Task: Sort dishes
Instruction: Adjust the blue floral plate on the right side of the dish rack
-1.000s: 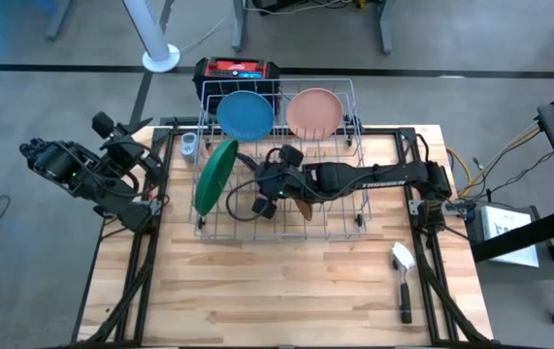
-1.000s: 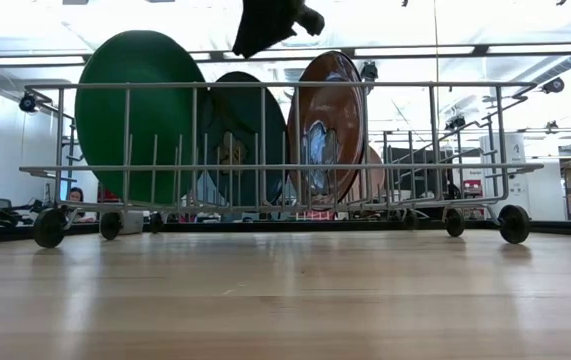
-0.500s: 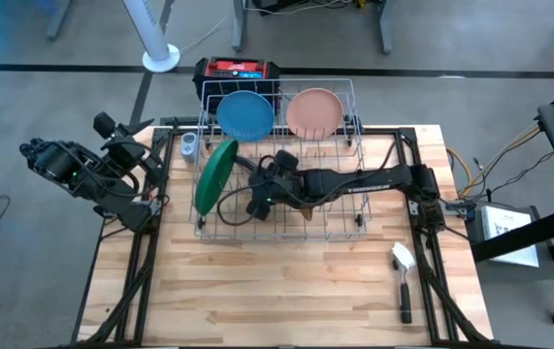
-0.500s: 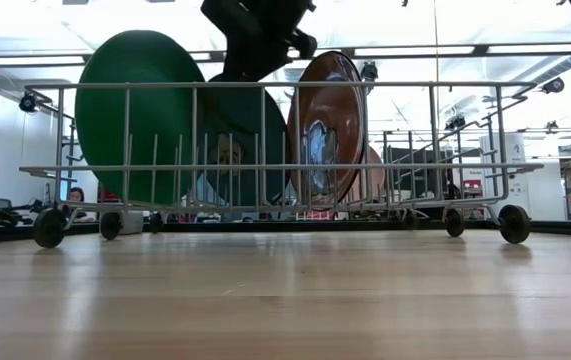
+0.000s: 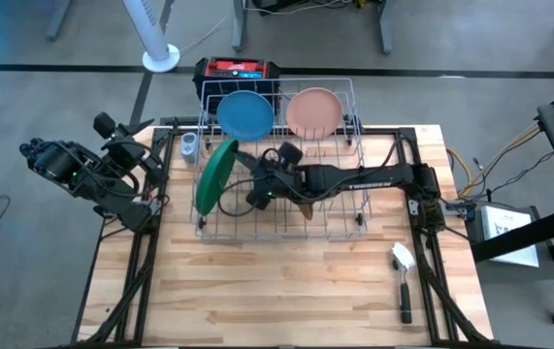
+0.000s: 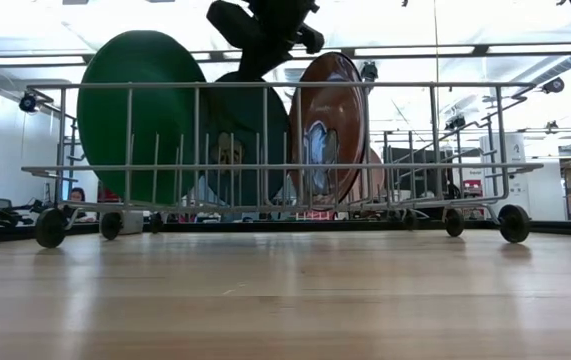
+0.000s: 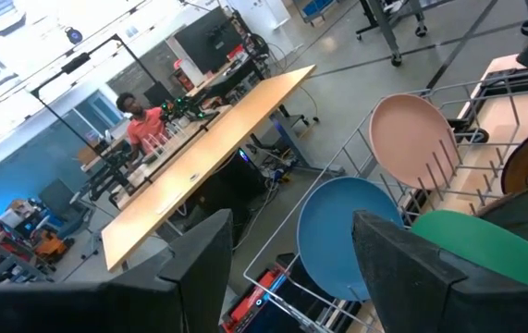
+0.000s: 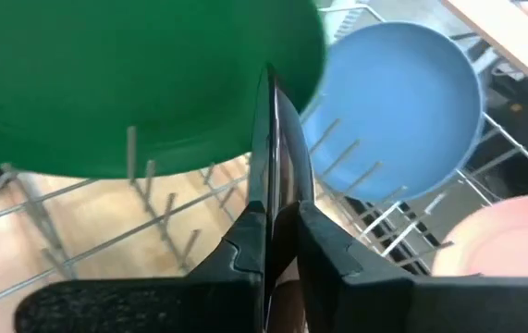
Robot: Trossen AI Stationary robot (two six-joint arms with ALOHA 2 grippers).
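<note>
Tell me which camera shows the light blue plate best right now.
The right wrist view: the blue plate shows almost whole, standing among the rack wires beside the green plate. The high view shows it small. The left wrist view has it partly behind a finger. The low view mostly hides it behind other plates.

We see a grey wire rack [image 5: 278,218] standing on small wheels toward the far side of the wooden table [image 5: 257,291]. A brush [image 5: 404,274] with a white head and black handle lies near the table's right edge, well apart from the rack. Beyond the far edge sit a red and black box [image 5: 237,69] and a white fan base [image 5: 160,59]. In the left wrist view a person [image 7: 139,116] sits behind a long desk [image 7: 199,139].
</note>
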